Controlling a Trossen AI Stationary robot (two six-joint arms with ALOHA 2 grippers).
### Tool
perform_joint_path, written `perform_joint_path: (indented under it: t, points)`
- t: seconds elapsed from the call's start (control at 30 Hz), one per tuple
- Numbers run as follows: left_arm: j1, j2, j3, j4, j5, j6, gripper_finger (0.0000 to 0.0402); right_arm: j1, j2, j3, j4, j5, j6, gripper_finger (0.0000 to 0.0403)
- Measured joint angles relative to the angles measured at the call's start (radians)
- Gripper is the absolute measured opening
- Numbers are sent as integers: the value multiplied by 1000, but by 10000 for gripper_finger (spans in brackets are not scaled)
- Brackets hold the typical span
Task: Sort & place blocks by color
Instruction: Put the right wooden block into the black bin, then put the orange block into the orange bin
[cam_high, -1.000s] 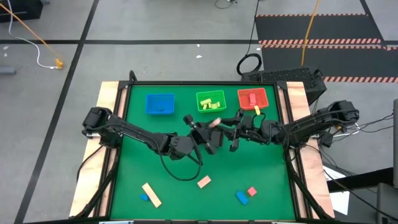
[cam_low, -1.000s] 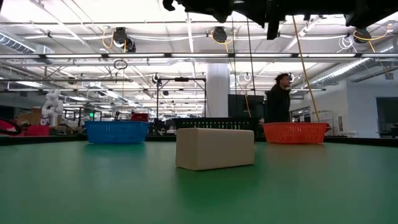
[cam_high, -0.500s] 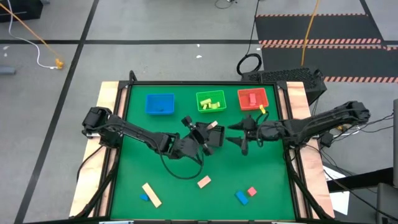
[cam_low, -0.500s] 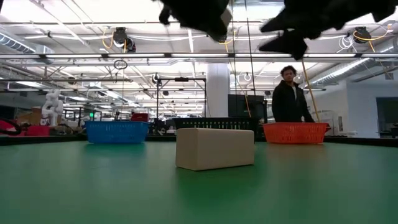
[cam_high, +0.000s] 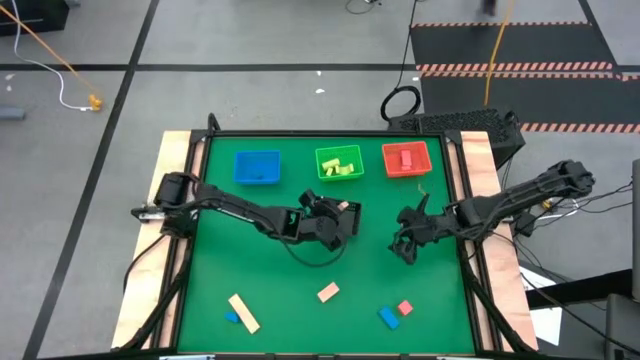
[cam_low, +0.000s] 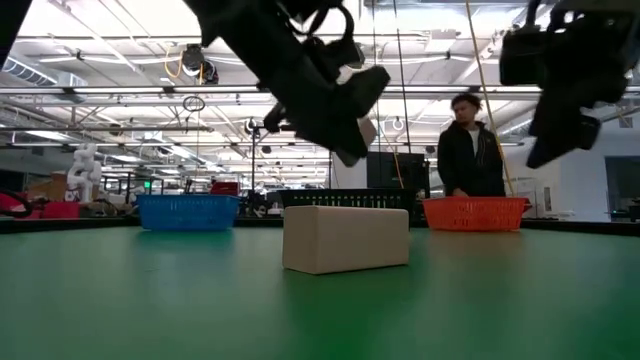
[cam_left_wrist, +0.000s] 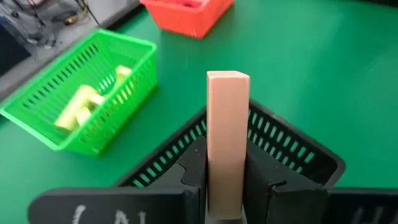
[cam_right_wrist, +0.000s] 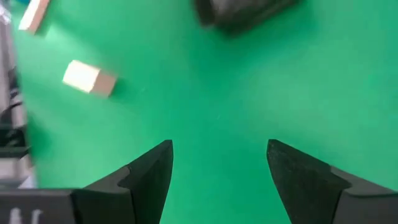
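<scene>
My left gripper (cam_high: 338, 218) is mid-table, shut on a tan bar block (cam_left_wrist: 227, 124) above the black mesh tray (cam_left_wrist: 292, 152). My right gripper (cam_high: 405, 243) is open over bare green table right of centre, holding nothing; its two fingers (cam_right_wrist: 149, 174) frame bare green mat. Loose blocks lie flat near the near edge: a tan one (cam_high: 328, 292), a long tan bar (cam_high: 243, 312), a small blue one (cam_high: 232, 318), another blue (cam_high: 388, 317) and a red one (cam_high: 404, 308). The tan block (cam_low: 345, 238) looms in the low view. My left gripper pinches the tan bar between its two fingers at the bar's back end (cam_left_wrist: 225, 183). The bar lies along the fingers, and its free end (cam_left_wrist: 227, 78) sticks out past them. The fingers come from the table's left, slanting down. The bar is lifted clear.
Along the far edge stand the blue tray (cam_high: 257, 167), the green tray (cam_high: 339, 163) with yellow-green pieces, and the red tray (cam_high: 405, 159) with a red piece. A person (cam_low: 470, 160) stands beyond the table. Bare green surface lies between the grippers.
The two grippers were together near the red and green trays with the tan bar between them. My right gripper has drawn back toward the table's right and near edge and come down. My left gripper keeps the tan bar and has come lower.
</scene>
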Motion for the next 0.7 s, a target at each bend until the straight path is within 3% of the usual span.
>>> perform_joint_path:
  t: [0.13,0.37,0.7]
  points:
    - [9,31,0,-2,45,-34,56,67,3,0,10,-77,67,249]
    - [7,53,0,-27,51,-84,60,187,24,0,6,-77,153,249]
    - [6,53,0,-42,51,-134,158,313,106,0,18,-76,195,249]
